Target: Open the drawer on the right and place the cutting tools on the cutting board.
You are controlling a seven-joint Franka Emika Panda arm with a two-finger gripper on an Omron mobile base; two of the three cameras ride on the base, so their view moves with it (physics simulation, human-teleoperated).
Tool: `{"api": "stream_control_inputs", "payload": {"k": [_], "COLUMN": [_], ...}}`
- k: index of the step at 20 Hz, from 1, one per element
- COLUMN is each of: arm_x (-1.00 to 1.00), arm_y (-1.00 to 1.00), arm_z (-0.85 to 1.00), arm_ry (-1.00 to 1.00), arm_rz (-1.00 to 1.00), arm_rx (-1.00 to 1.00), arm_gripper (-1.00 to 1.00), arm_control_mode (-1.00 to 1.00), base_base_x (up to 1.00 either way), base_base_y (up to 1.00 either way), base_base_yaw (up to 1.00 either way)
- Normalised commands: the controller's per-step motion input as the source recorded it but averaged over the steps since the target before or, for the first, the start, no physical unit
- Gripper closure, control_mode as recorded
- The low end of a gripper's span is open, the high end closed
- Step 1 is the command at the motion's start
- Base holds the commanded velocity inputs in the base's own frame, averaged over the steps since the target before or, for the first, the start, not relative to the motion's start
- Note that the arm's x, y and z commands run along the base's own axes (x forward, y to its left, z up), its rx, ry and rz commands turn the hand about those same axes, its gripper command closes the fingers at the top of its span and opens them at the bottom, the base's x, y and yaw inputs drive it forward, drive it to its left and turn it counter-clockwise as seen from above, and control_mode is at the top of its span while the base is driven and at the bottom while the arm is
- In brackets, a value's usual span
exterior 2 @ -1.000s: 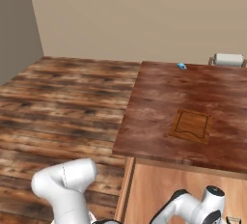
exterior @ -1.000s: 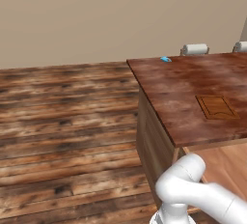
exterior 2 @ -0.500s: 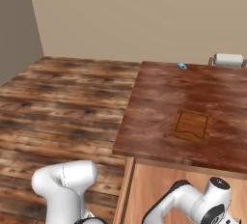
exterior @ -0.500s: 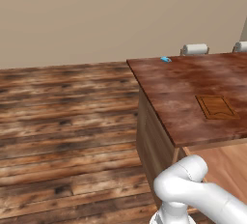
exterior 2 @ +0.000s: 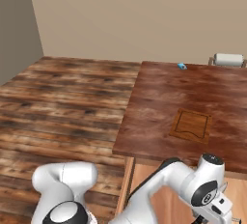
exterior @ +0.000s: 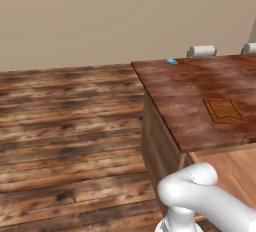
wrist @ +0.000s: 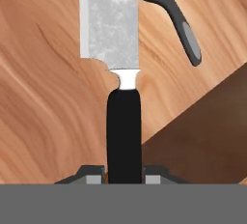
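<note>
Dark reddish countertop [exterior 2: 159, 102] bearing cutting board [exterior 2: 191, 125], plank floor [exterior: 65, 126] beside; end effector [wrist: 124, 177] clamped on knife [wrist: 120, 73].

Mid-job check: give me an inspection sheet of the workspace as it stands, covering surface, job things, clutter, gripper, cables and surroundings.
Surface: dark reddish countertop, bare around the board.
Job's things: cutting board flat on the counter; drawer open; knife over the drawer bottom, handle between the fingers.
Clutter: dark-handled peeler in the drawer; small blue item and white roll at the counter's far edge.
Gripper: shut on the knife handle.
Cables: nothing seen.
Surroundings: wood plank floor, beige wall.
</note>
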Motion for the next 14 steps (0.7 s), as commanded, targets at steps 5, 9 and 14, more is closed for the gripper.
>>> {"api": "stream_control_inputs", "payload": {"k": [5,9,14], "arm_x": [-0.12,-0.19,-0.06], "arm_y": [0.38,0.92,0.99], "arm_z": [0.71,0.76,0.76], "arm_ry": [0.0,0.0,-0.11], "arm_rz": [0.0,0.0,0.0], "arm_rx": [0.0,-0.03,0.0], "arm_gripper": [1.0,1.0,1.0], "arm_control_mode": [-1.0,-1.0,-1.0], "base_base_x": [0.0,0.0,0.0], "base_base_y": [0.0,0.0,0.0], "base_base_yaw": [0.0,0.0,0.0]}}
